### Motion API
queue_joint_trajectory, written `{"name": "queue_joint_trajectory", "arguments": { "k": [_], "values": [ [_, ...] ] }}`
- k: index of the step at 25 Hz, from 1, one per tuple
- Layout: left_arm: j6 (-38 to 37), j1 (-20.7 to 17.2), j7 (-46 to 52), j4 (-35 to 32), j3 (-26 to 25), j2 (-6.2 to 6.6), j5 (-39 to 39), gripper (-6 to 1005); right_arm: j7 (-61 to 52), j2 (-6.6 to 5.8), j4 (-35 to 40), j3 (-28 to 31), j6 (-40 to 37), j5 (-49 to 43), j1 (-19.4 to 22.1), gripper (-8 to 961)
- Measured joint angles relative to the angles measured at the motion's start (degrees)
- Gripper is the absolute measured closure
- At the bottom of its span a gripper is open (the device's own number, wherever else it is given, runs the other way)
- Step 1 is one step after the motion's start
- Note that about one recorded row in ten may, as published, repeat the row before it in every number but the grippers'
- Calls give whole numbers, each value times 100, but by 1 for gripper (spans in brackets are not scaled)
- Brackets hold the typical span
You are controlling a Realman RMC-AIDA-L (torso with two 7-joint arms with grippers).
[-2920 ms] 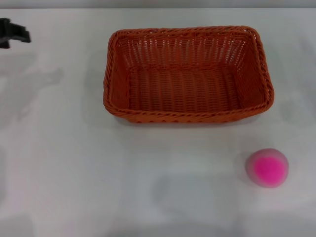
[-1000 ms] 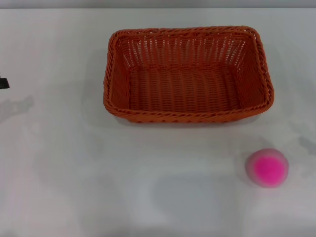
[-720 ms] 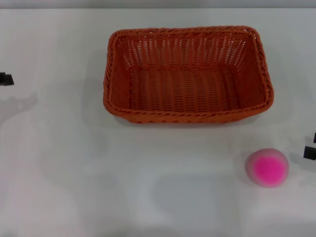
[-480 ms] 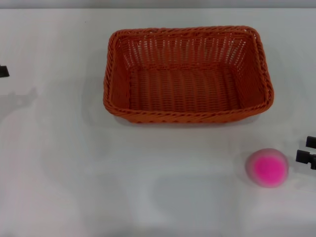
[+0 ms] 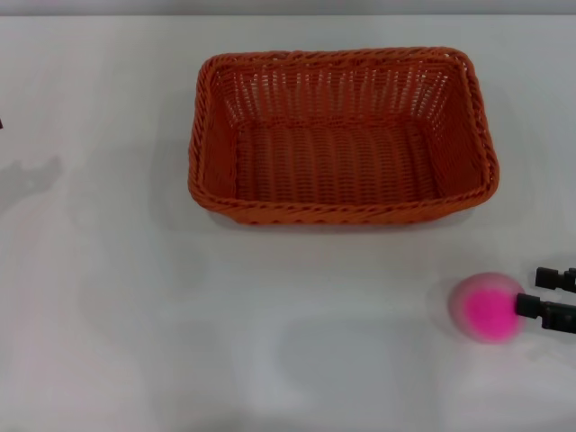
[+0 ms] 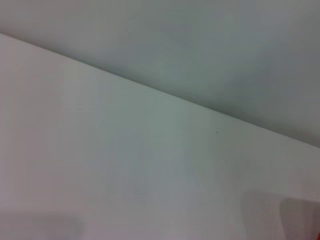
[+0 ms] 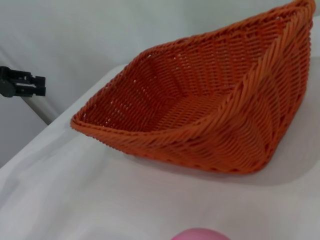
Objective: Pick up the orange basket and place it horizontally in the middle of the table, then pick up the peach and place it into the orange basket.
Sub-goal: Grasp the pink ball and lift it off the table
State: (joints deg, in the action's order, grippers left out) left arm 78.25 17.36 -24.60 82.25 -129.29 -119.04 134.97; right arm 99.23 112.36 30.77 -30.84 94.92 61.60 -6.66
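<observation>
The right gripper [image 5: 537, 292] has come in from the right edge of the head view, where only its fingertips showed a moment ago, and its two dark fingers [image 5: 543, 311] now reach the peach [image 5: 486, 307], the nearer one touching its right side. The left gripper has drawn away past the left edge, leaving only a sliver there.
</observation>
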Motion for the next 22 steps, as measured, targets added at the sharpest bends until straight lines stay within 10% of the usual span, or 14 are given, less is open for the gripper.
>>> {"name": "queue_joint_trajectory", "arguments": {
  "k": [22],
  "values": [
    [42,-124,-61,61,-67,15,-291,443,-182,234,84,-56,17,-388,-219,157]
  ]
}}
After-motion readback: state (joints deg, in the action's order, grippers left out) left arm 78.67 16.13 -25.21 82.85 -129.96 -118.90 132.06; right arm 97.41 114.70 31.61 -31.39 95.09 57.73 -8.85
